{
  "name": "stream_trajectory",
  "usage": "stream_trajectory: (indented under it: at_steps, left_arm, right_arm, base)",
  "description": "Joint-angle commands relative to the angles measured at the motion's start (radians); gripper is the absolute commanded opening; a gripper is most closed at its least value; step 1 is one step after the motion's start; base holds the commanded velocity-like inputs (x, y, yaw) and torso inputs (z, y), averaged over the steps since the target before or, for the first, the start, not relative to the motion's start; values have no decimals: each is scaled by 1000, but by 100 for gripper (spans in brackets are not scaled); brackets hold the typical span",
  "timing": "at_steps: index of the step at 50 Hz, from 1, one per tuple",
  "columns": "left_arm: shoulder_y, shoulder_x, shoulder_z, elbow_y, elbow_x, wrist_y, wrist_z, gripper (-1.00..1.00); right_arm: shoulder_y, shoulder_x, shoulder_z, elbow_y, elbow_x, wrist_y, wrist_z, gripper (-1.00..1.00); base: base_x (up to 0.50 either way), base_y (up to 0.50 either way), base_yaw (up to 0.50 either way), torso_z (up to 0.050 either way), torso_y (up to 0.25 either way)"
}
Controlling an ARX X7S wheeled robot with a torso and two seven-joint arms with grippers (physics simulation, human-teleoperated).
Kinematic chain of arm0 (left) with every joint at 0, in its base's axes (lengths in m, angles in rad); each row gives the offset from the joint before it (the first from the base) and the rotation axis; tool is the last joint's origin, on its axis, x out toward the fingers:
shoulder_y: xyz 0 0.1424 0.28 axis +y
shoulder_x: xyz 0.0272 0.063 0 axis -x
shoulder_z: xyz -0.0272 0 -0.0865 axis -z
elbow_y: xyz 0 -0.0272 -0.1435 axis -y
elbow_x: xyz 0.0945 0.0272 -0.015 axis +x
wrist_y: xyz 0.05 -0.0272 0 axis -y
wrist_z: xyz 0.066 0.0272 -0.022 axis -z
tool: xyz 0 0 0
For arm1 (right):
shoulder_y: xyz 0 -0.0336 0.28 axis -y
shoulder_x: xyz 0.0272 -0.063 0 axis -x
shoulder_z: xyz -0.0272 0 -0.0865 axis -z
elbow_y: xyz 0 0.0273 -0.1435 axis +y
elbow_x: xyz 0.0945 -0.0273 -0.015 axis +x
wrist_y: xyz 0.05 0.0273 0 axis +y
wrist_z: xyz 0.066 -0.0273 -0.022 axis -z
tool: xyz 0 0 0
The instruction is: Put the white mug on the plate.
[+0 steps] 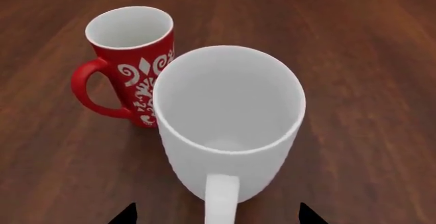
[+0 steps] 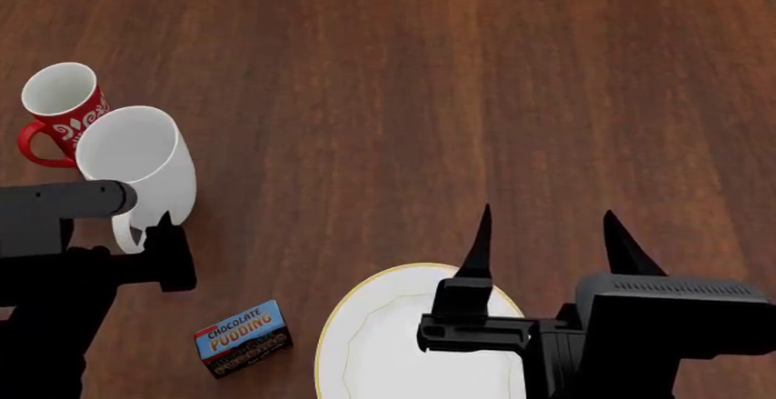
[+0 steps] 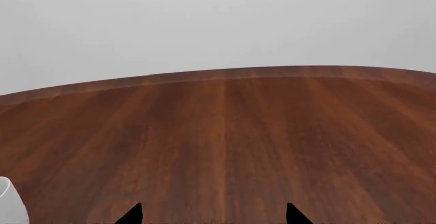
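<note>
The white mug (image 1: 228, 112) stands upright on the wooden table, its handle (image 1: 221, 201) pointing at my left gripper (image 1: 218, 215). That gripper is open, with its two dark fingertips (image 1: 126, 215) wide apart on either side of the handle and not touching it. From the head view the white mug (image 2: 140, 163) is at the far left, and the plate (image 2: 376, 326) with its gold rim lies near the front centre. My right gripper (image 2: 548, 222) hangs open above the plate's far edge with nothing in it. The right wrist view shows its fingertips (image 3: 132, 215) over bare wood.
A red mug (image 2: 58, 108) with white patterns stands right behind the white mug, almost touching it (image 1: 132, 55). A blue chocolate pudding box (image 2: 243, 337) lies left of the plate. The table's far edge (image 3: 225, 73) shows in the right wrist view.
</note>
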Motion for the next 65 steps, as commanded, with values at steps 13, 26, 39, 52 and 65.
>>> stream_trajectory:
  at_steps: [13,26,39,52,65]
  left_arm:
    - [-26,2,11,-76,6,35,0,100]
    - [-36,4,19,-117,10,56,1,100]
    - [-56,8,27,-168,13,81,5,100]
    - [-78,12,34,-222,16,104,12,100]
    - [-91,16,40,-260,17,122,12,100]
  right_arm:
    - [-6,6,-4,7,7,-14,6,100]
    - [-9,9,-5,15,12,-23,8,100]
    - [-11,12,-9,26,13,-33,8,100]
    - [-12,15,-11,26,17,-35,14,100]
    - [-13,20,-14,24,22,-34,20,100]
  base:
    - [0,0,0,0,0]
    - [0,0,0,0,0]
    - [0,0,0,0,0]
    - [0,0,0,0,0]
    - [0,0,0,0,0]
